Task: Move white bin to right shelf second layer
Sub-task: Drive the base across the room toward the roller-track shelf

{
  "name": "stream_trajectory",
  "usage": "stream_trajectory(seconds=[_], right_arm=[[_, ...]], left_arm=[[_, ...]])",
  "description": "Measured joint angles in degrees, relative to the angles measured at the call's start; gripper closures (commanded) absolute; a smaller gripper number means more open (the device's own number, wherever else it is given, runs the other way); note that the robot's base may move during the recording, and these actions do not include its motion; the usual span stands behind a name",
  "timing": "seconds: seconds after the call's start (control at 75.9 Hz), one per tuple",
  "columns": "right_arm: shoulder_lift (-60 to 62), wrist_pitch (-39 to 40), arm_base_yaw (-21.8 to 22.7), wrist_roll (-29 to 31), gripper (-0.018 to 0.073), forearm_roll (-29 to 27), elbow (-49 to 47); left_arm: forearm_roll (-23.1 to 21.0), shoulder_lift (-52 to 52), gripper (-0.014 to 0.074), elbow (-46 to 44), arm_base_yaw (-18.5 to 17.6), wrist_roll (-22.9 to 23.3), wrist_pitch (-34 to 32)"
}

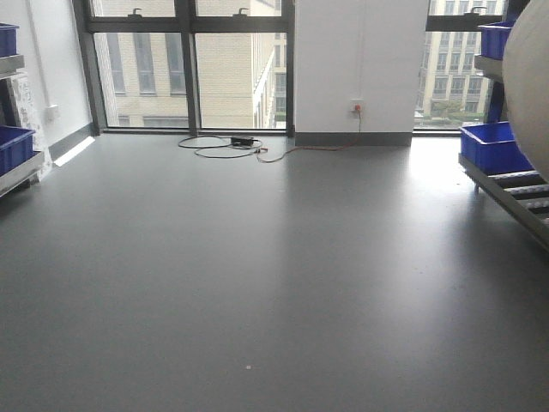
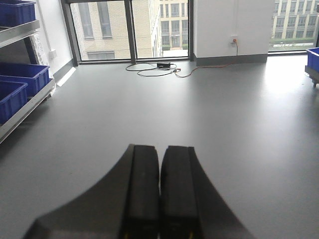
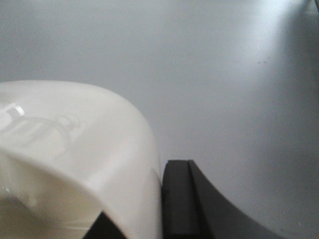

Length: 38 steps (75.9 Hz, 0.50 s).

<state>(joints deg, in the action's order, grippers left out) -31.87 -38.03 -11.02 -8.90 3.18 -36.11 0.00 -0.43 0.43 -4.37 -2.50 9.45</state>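
The white bin (image 3: 75,149) fills the lower left of the right wrist view, held off the floor. My right gripper (image 3: 158,199) is shut on its wall: one black finger (image 3: 179,199) presses the outside, the other shows inside the bin. The bin also shows as a pale rounded shape at the right edge of the front view (image 1: 527,86). The right shelf's roller level (image 1: 523,193) slopes below it at the right edge. My left gripper (image 2: 159,189) is shut and empty over the open floor.
Blue crates sit on the right rack (image 1: 491,146) and on the left rack (image 2: 20,79). A black cable and power strip (image 1: 236,144) lie on the grey floor by the windows. A white wall pillar (image 1: 360,69) stands at the back.
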Motion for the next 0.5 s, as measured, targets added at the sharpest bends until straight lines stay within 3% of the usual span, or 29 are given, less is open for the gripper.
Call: stream_trajectory(seconds=[0.501], right_arm=[[0.0,0.0,0.0,0.0,0.0504,0.0,0.0]], left_arm=[[0.0,0.0,0.0512,0.0,0.0,0.0,0.0]])
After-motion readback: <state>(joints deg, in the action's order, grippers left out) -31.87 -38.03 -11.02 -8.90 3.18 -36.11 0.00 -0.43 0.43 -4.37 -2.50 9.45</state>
